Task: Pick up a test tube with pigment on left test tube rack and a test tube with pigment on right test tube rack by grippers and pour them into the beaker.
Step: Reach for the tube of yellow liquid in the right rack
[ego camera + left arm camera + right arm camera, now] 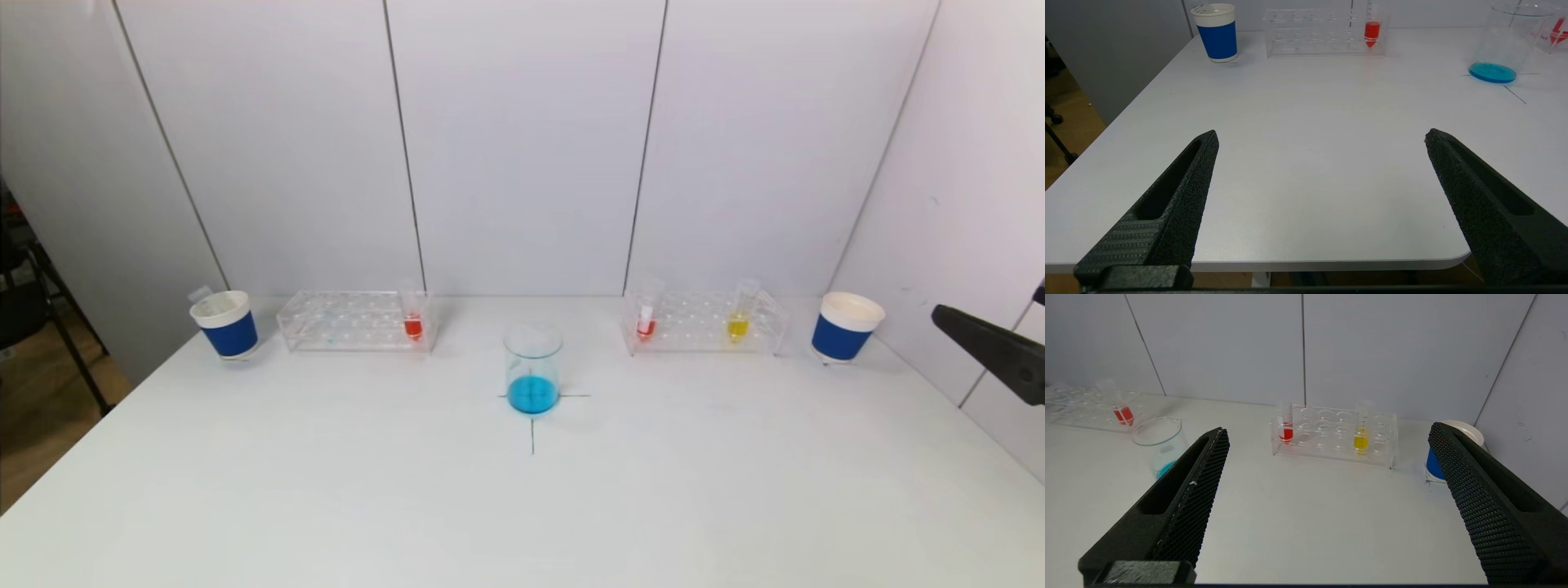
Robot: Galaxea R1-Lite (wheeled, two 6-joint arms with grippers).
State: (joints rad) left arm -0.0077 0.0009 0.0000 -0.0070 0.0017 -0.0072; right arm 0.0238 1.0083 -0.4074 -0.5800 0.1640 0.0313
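Head view — beaker (533,367), blue liquid (532,394)

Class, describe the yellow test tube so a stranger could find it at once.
Start at the beaker in the table's middle and go to the clear rack on its right. Two tubes stand there: the yellow tube is nearer the blue cup; the other tube holds red.

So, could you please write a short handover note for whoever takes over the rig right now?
Left gripper: open, empty, high over the table's near edge.
Right gripper: open, empty, at the table's right side, facing the right rack.
Left rack holds one red tube; the right rack holds a red tube and a yellow tube.
Beaker at centre holds blue liquid.
Done: nothing picked from these racks.
Left: grasp one tube per side, pour both into the beaker.
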